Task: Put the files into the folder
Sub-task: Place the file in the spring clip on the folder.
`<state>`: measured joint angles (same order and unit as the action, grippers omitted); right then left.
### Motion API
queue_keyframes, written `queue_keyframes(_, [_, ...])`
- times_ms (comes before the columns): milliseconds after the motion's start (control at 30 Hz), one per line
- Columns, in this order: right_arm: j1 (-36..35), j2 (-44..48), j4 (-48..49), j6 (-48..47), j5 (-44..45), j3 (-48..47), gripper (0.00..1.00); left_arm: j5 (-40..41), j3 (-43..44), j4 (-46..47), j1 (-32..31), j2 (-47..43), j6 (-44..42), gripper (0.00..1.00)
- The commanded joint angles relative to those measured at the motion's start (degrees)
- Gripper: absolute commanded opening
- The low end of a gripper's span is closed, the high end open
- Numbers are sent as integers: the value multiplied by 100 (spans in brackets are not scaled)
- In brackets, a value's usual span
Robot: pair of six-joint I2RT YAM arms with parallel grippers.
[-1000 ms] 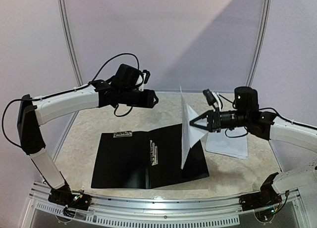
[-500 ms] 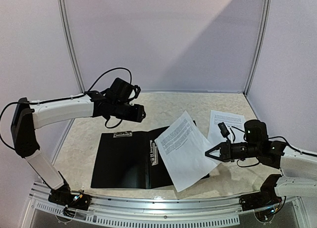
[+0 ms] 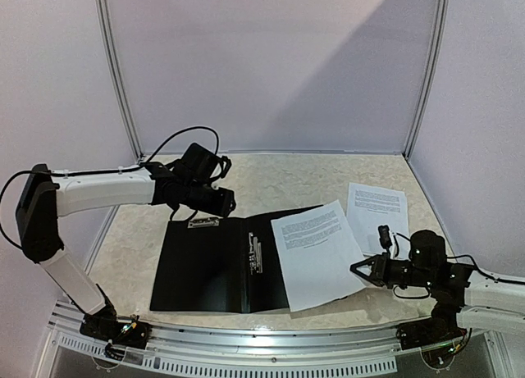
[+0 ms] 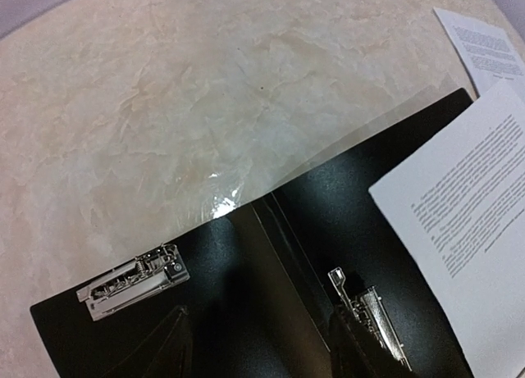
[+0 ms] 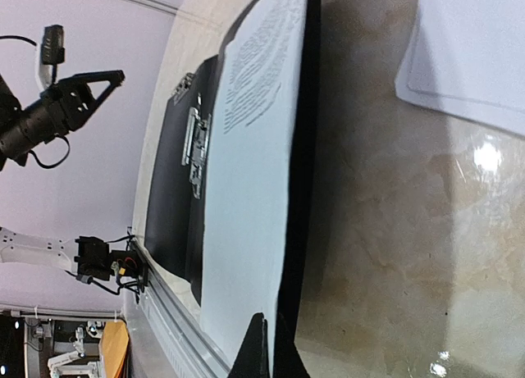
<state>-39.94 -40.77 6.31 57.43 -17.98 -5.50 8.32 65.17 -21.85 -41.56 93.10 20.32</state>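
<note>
At right wrist, right pincer [image 5: 267, 333] pinches files [image 5: 246, 189] edge.

Left arm: stretched rightward, raised; left hand [image 3: 223, 202] stood part-open, angled downward. Right arm: lay low; right hand [image 3: 356, 267] pointed left, pinched shut on sheet [image 3: 316, 255] corner.

One big flat black folder [image 3: 209, 271] is seen, lying open. Two shiny metal clips are counted inside it: a top clip [image 4: 134, 281] and a middle clip [image 4: 367, 321]. White paper with black print is found in two places: one single sheet [image 3: 316, 251] on the folder and one paper pile [image 3: 376, 206] on the pale stone-look table [image 3: 271, 177]. The sheets in that pile cannot be counted. Two white and black robot arms are counted: a left arm [image 3: 98, 189] and a right arm [image 3: 496, 294].
</note>
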Motion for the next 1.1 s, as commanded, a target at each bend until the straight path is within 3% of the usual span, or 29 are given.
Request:
queue_keyframes(0, [-92, 194, 314, 136, 587, -50, 0, -86, -13, 181, 88, -193, -90, 57])
queue_keyframes(200, [-383, -106, 531, 124, 708, -187, 0, -152, -13, 164, 280, -217, -119, 57])
queue_keyframes(667, [-1721, -1441, 500, -289, 1918, -1430, 0, -314, -83, 238, 469, -333, -17, 57])
queue_keyframes(1067, [-2196, -1892, 883, -33, 2183, -1341, 0, -226, -65, 211, 482, -395, -44, 57])
